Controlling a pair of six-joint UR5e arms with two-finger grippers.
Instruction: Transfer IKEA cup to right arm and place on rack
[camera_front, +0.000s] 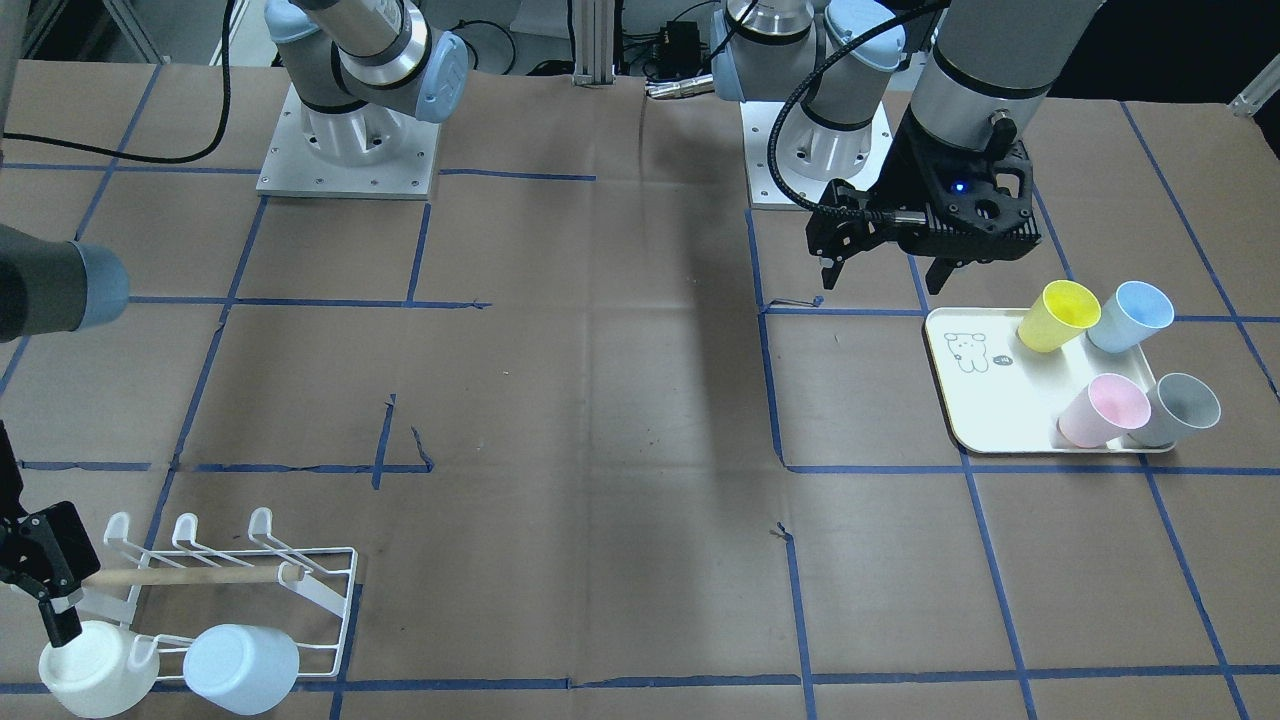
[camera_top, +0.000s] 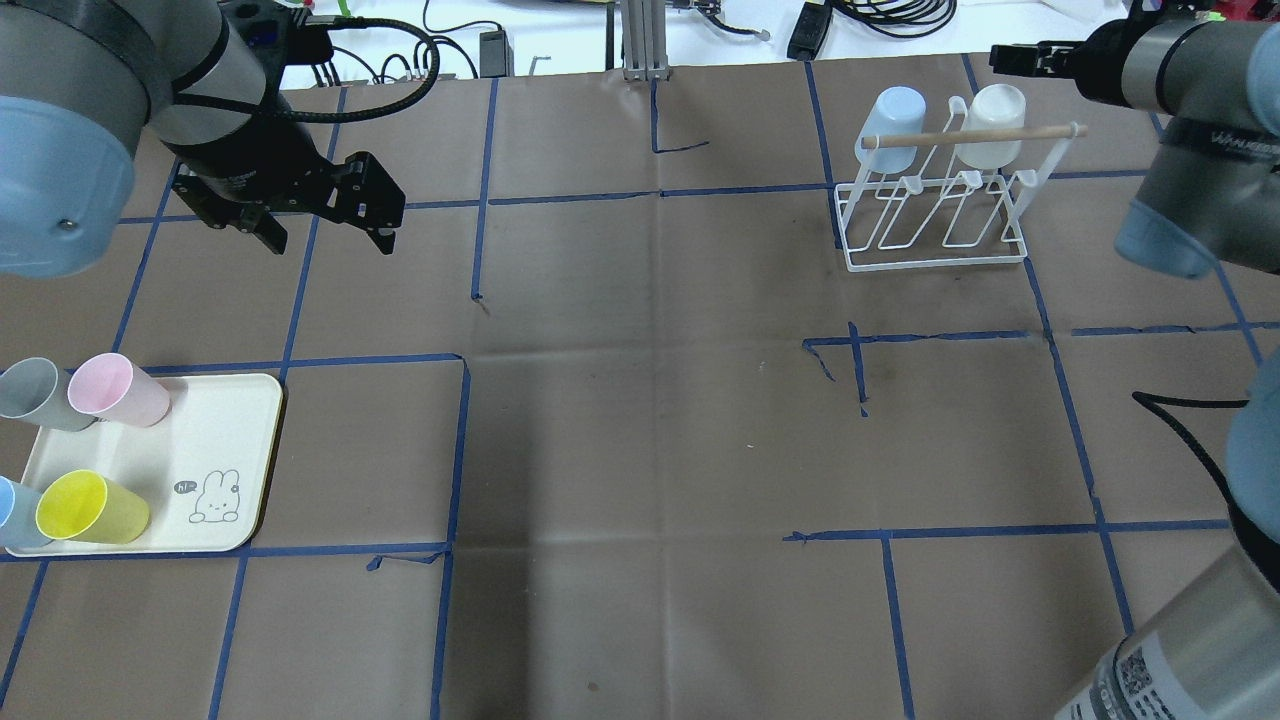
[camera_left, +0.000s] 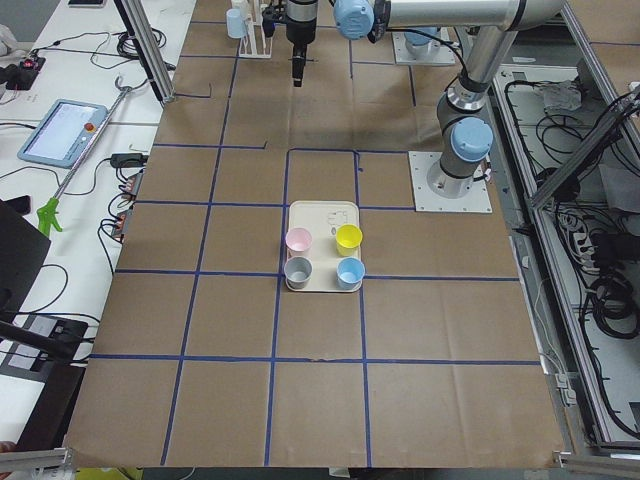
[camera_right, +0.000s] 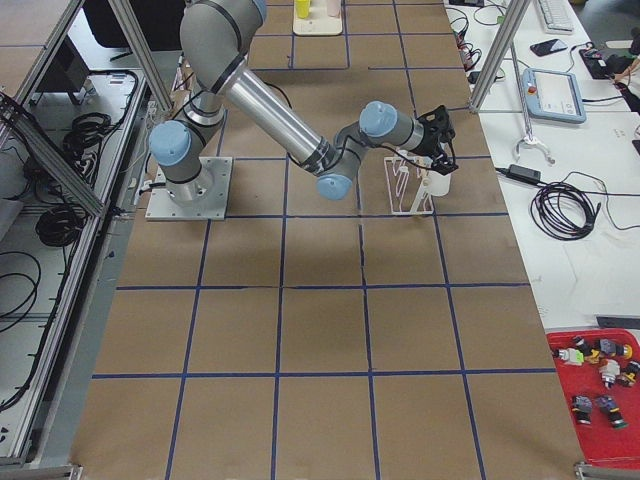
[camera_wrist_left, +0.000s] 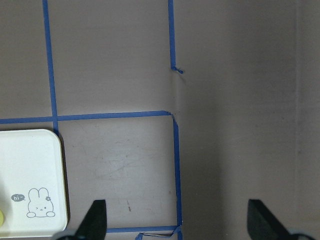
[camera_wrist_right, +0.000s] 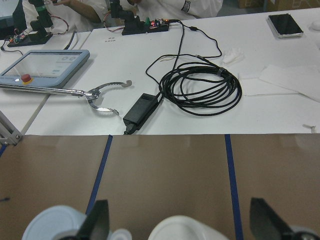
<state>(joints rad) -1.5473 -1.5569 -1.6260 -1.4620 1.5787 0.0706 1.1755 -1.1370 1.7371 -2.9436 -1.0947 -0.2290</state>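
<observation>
Right at the tips of right gripper (camera_wrist_right: 180, 222), jaws spread, gripping nothing: white cup (camera_top: 995, 110) hung on rack (camera_top: 935, 225), pale blue cup (camera_top: 893, 112) alongside. Judged two placed. Near left gripper (camera_top: 328, 240), likewise spread and empty: tray (camera_top: 240, 420) with yellow cup (camera_top: 90, 507), pink cup (camera_top: 118, 390), grey cup (camera_top: 30, 392), sky-blue cup (camera_top: 12, 510), none yet handed over.

Overhead, front views face oppositely; both share rack (camera_top: 938, 210).

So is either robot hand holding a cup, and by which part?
Nothing is held. The left gripper is open above the table. The right gripper is open too, its fingers apart beside the white cup on the rack.
</observation>
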